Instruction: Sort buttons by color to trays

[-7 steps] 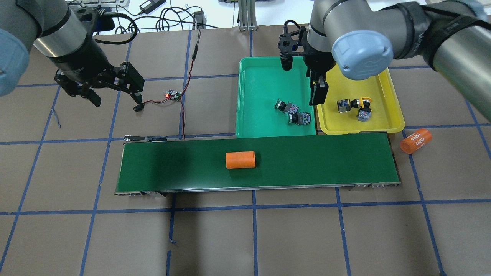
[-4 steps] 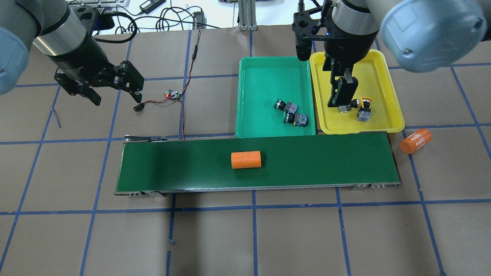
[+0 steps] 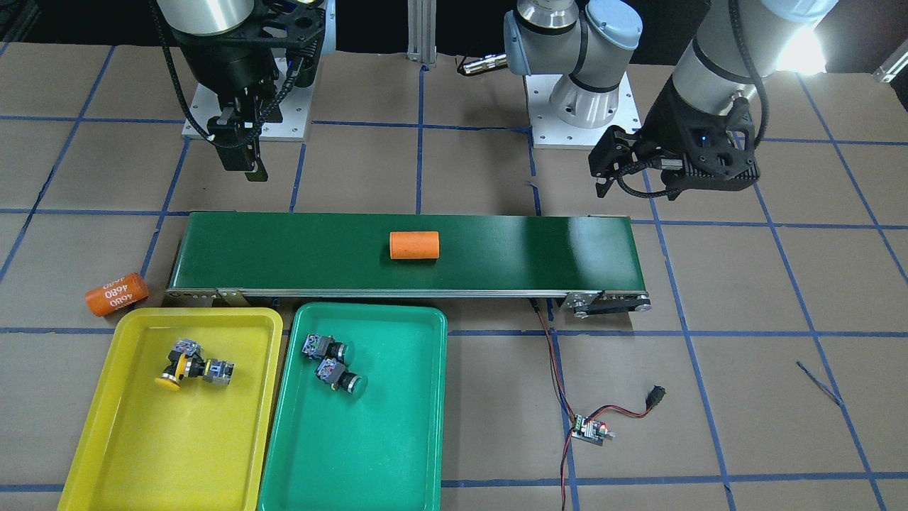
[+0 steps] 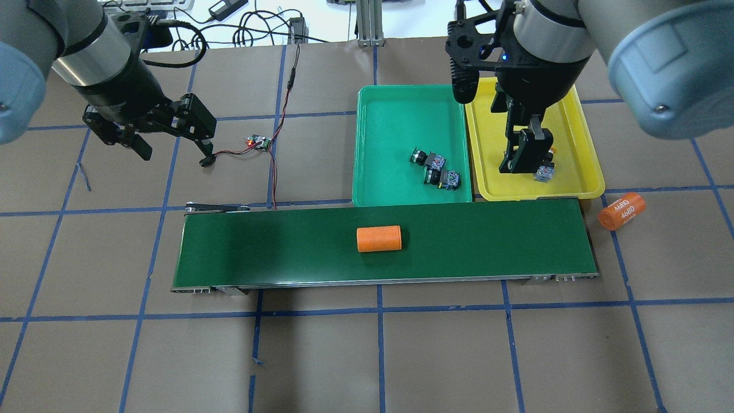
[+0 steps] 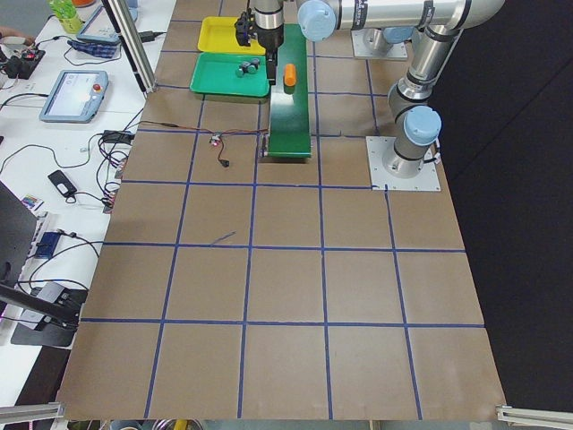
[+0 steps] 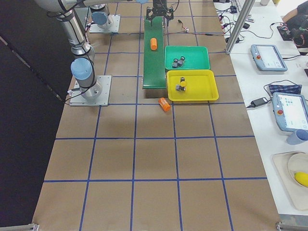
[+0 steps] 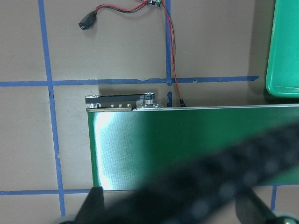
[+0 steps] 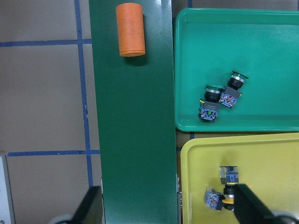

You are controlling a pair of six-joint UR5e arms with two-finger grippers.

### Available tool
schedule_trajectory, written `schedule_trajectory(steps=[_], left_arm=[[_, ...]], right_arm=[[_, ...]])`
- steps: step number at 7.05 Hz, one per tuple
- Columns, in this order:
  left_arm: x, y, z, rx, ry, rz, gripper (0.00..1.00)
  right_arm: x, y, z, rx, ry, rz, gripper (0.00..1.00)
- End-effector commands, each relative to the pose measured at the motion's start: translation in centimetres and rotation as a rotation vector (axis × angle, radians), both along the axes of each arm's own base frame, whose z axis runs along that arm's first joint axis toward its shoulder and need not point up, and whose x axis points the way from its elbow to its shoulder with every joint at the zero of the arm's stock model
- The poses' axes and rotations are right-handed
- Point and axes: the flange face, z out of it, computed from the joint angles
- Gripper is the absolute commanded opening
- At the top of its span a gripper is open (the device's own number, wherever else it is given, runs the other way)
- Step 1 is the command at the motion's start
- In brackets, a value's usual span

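Two green-capped buttons (image 4: 425, 157) (image 4: 444, 178) lie in the green tray (image 4: 401, 115). Two yellow-capped buttons (image 3: 174, 369) (image 3: 216, 370) lie touching in the yellow tray (image 3: 177, 454). In the overhead view my right arm covers one of them; the other (image 4: 545, 171) shows in the yellow tray (image 4: 573, 132). My right gripper (image 4: 524, 158) hangs above the yellow tray, open and empty. The right wrist view shows all the buttons, green ones (image 8: 219, 98) and yellow ones (image 8: 229, 175), between its spread fingers. My left gripper (image 4: 172, 152) is open and empty, high over the table's left side.
A long dark-green conveyor belt (image 4: 287, 246) lies in front of the trays with an orange cylinder (image 4: 378, 238) on it. A second orange cylinder (image 4: 621, 211) lies on the table past the belt's right end. A small circuit board (image 4: 259, 141) with red-black wires sits near the left gripper.
My right arm has swung right, from the edge between the trays to over the yellow tray. The orange cylinder has moved right along the belt. The left arm has stayed still.
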Motion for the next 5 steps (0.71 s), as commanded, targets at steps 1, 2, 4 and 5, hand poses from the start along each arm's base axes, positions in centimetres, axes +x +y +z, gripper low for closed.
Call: schedule_trajectory(steps=[1, 2, 4, 5], left_arm=[[0.0, 0.0, -0.1, 0.002, 0.001, 0.001, 1.0], [0.0, 0.0, -0.2, 0.003, 0.0, 0.001, 1.0], [-0.1, 0.1, -0.2, 0.003, 0.001, -0.001, 1.0], [-0.1, 0.1, -0.2, 0.003, 0.001, -0.001, 1.0]], right_arm=[[0.0, 0.3, 0.8, -0.023, -0.007, -0.083, 1.0], [-0.1, 0.7, 1.3, -0.036, -0.018, -0.256, 1.0], [0.0, 0.8, 1.5, -0.036, -0.041, -0.523, 1.0], [0.1, 0.1, 1.9, -0.083, -0.072, -0.632, 1.0]])
